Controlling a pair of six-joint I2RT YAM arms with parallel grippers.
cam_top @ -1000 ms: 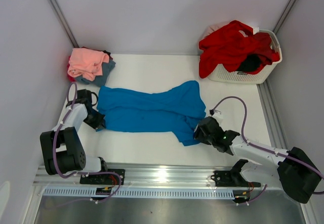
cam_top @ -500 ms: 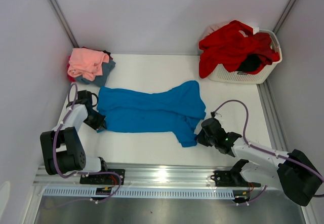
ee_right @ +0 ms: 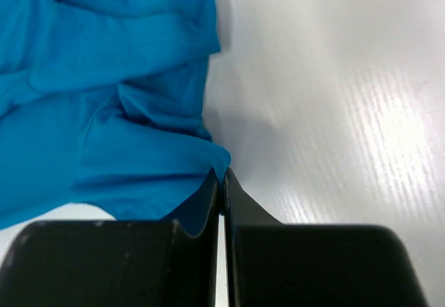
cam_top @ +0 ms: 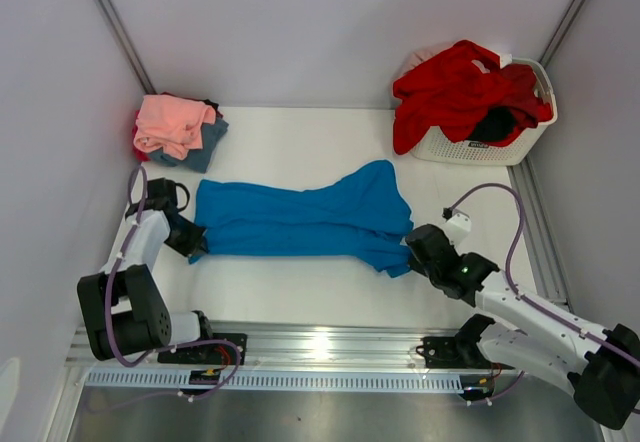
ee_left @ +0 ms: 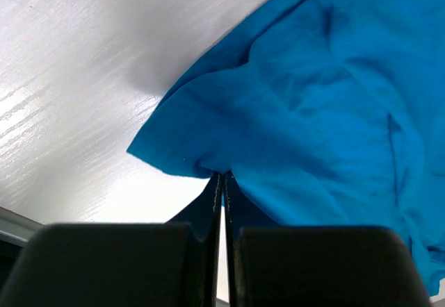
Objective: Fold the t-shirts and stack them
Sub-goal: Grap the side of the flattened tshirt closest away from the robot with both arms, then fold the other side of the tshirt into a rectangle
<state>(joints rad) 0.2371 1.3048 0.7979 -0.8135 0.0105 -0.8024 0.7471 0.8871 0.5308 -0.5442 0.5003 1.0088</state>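
Loosely heaped, red and black t-shirts (cam_top: 455, 92) fill the white basket (cam_top: 470, 149).

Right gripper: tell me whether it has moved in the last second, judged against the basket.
Yes. The right gripper has shifted right and slightly up the top view, closer to the white basket, pulling the blue t-shirt corner with it.

top: high, from near edge, looking down on whole table (cam_top: 300, 152) | wrists: close, low | shared: blue t-shirt (cam_top: 290, 222) ends
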